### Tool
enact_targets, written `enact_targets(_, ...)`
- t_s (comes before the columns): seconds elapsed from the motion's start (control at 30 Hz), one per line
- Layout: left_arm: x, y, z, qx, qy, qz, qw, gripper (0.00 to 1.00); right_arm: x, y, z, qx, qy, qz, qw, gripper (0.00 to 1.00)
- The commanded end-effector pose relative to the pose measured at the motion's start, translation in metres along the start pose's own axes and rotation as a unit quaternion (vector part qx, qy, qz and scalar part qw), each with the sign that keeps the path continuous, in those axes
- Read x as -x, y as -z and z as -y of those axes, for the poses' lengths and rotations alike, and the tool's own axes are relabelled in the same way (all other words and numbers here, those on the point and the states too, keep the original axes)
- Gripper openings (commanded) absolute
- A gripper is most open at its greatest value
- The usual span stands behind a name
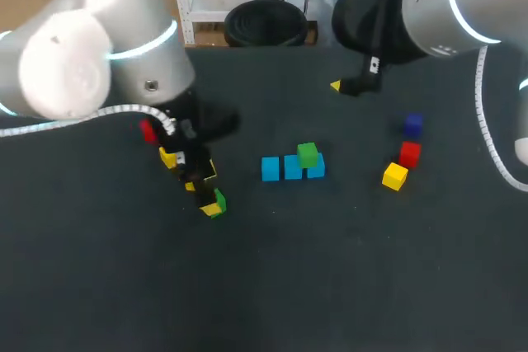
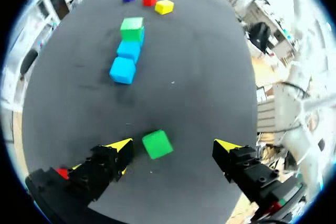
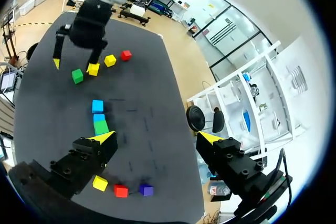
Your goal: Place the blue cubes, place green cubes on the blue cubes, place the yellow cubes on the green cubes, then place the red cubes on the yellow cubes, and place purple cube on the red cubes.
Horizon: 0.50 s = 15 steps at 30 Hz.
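Green cube (image 2: 156, 144) loose on the table (image 2: 205, 77), between the spread fingers of the left gripper (image 2: 175, 147) — off-centre, close by one tip. Blue cubes (image 2: 125, 61) lie straight ahead. Right gripper (image 3: 156, 138) also spread, well apart — left arm nearer.

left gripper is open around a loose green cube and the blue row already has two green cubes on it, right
Not quite: the head view shows only one stacked green cube on the blue row, at its end. The left gripper is indeed open around the loose green cube.
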State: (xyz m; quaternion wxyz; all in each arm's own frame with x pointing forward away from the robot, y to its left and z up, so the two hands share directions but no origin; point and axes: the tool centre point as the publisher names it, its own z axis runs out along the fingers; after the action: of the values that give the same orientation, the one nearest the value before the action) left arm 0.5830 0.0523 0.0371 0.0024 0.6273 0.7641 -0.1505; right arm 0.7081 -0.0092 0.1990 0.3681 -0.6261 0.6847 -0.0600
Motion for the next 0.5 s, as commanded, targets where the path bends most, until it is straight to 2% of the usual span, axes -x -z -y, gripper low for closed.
enact_targets(0.03,0.0078,-0.0121,-0.0066,0.02,-0.009,-0.113,0.993,1.0,-0.0009,-0.0002,-0.0035,-0.047,-0.001,0.001,0.999,1.0)
enact_targets(0.13,0.0056,-0.0168,-0.0051,0.031,-0.034,-0.141,0.989,1.0,-0.0009,-0.0002,-0.0035,-0.047,-0.001,0.001,0.999,1.0)
enact_targets(0.5,0.0023,-0.0218,-0.0089,0.04,-0.023,-0.16,0.986,1.0,-0.0009,-0.0002,-0.0035,-0.047,-0.001,0.001,0.999,1.0)
